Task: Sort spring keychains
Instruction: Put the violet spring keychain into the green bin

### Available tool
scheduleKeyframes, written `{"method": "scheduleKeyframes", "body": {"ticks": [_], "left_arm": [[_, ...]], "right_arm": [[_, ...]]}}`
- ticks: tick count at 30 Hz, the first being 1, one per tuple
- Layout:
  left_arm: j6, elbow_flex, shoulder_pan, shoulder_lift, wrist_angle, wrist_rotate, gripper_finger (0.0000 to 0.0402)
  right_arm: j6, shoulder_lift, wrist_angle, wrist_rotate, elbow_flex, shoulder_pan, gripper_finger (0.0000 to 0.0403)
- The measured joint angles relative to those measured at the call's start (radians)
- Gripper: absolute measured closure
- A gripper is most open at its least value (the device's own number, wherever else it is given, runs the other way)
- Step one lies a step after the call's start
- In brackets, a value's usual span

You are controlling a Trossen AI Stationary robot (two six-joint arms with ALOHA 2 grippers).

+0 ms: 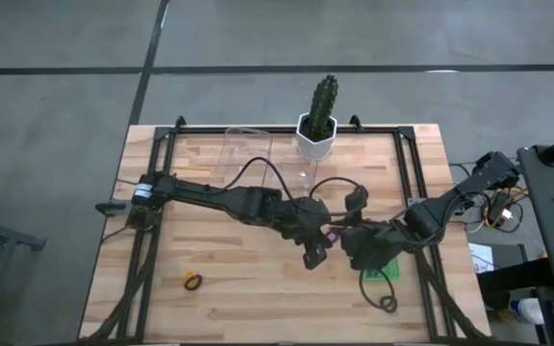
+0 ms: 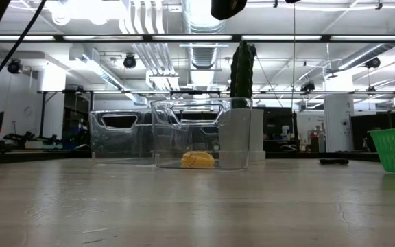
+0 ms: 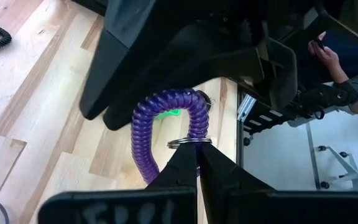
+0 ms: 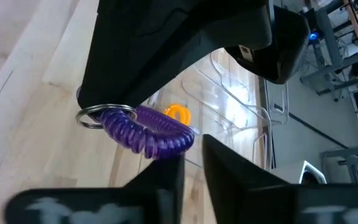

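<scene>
Where the two claws meet above mid-tabletop (image 1: 258, 259), the purple spring keychain (image 3: 166, 121) is largely masked in the high view. It is pinched at its metal ring by the closed left claw (image 3: 197, 163); the right claw (image 4: 192, 155) is seen narrowed on its coil. An orange keychain (image 2: 197, 160) lies inside a clear bin (image 2: 201, 134), beside the cactus (image 1: 320, 106).

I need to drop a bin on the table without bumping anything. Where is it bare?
Bare: the table's near left part, apart from the orange keychain, and the far right corner beside the cactus pot. Crowded: centre, where both arms meet.
</scene>
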Motion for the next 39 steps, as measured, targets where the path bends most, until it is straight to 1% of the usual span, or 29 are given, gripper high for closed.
{"method": "scheduleKeyframes", "body": {"ticks": [2, 4, 6, 10, 16, 20, 24, 29, 32, 35, 39], "left_arm": [[0.000, 0.000, 0.000, 0.000, 0.000, 0.000, 0.0401], [0.000, 0.000, 0.000, 0.000, -0.001, 0.000, 0.0400], [0.000, 0.000, 0.001, 0.000, -0.002, 0.000, 0.0399], [-0.001, 0.000, 0.001, 0.000, -0.002, -0.001, 0.0399], [-0.013, 0.000, 0.005, 0.000, -0.002, -0.001, 0.0400], [-0.025, 0.000, 0.006, 0.000, -0.011, -0.003, 0.0400], [-0.038, 0.000, 0.011, 0.000, -0.033, -0.003, 0.0401], [-0.044, 0.000, 0.016, 0.000, -0.037, -0.002, 0.0401], [-0.046, 0.000, 0.020, 0.000, -0.037, -0.002, 0.0401], [-0.046, 0.000, 0.023, 0.000, -0.037, 0.002, 0.0401], [-0.046, 0.000, 0.025, 0.000, -0.036, 0.004, 0.0401]], "right_arm": [[0.000, -0.003, 0.000, -0.002, 0.000, 0.000, 0.0385], [0.004, -0.004, 0.000, -0.002, 0.000, 0.000, 0.0392], [0.007, -0.004, -0.004, -0.005, 0.000, 0.001, 0.0394], [0.011, -0.004, -0.023, -0.045, -0.001, 0.001, 0.0394], [0.088, -0.011, -0.129, -0.047, -0.002, 0.001, 0.0391], [0.122, -0.020, -0.167, -0.074, -0.002, 0.001, 0.0369], [0.134, -0.031, -0.174, -0.115, -0.002, 0.002, 0.0330], [0.124, -0.033, -0.174, -0.115, 0.012, 0.003, 0.0278], [0.100, -0.032, -0.168, -0.115, 0.016, 0.003, 0.0253], [0.096, -0.027, -0.171, -0.099, 0.016, 0.003, 0.0238], [0.071, -0.021, -0.164, -0.077, 0.016, 0.003, 0.0232]]}}
